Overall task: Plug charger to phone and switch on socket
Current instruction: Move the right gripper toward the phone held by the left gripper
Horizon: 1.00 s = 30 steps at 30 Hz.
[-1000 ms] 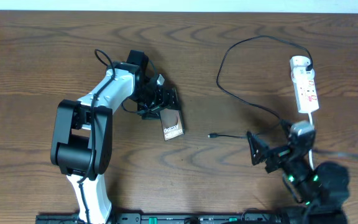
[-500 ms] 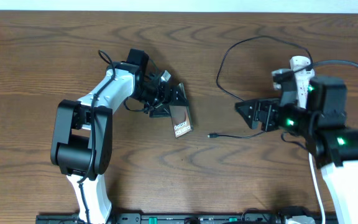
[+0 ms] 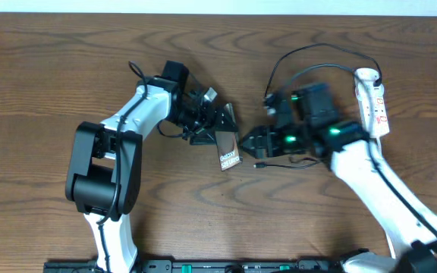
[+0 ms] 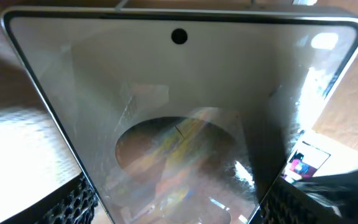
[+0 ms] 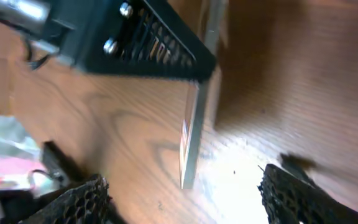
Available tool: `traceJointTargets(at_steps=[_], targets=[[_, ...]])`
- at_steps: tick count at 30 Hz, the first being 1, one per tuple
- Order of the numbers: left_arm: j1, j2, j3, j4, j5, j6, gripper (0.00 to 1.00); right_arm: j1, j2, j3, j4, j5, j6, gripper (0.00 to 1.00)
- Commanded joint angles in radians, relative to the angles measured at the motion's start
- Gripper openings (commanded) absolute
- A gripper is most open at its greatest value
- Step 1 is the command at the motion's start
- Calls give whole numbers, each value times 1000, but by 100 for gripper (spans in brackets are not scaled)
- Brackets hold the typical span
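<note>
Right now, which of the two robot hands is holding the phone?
The left gripper: it is shut on one end of the phone. The right gripper hangs open beside the phone, holding nothing.

Dark brown wood-grain tabletop [image 3: 44, 83] fills overhead view, grain running approx. left-right w/ wavy swirls. Pale strip [image 3: 218, 6] along far edge, top of frame. Black rail [image 3: 226, 267] along near edge, bottom center, w/ small green marks. Rt wrist view: same wood, bright glare patch.
</note>
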<state>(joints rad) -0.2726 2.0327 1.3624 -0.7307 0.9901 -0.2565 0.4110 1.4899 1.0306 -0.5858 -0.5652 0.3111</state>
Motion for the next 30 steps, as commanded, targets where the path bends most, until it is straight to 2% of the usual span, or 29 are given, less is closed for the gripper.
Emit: traceJointTargets(at_steps=[1,5,14,18,21,25,30], targets=[[-16,-8,-3,0,50,21,67,56,51,-10,47,107,55,77],[-25,-8,-3,0,50,25,67,85,111,-10,100,121,98,75],[-26,-8,-3,0,50,74,67,116,193,-10,106,122,138,66],[-26,-8,-3,7,50,73,67,124,193,-10,121,72,144,51],[-26,-8,-3,8,50,73,67,128,193,-10,130,66,156,46],[-26,-8,-3,8,50,73,67,127,193,-10,133,66,156,34],[-26,-8,-3,8,50,73,67,127,193,-10,135,66,164,29]])
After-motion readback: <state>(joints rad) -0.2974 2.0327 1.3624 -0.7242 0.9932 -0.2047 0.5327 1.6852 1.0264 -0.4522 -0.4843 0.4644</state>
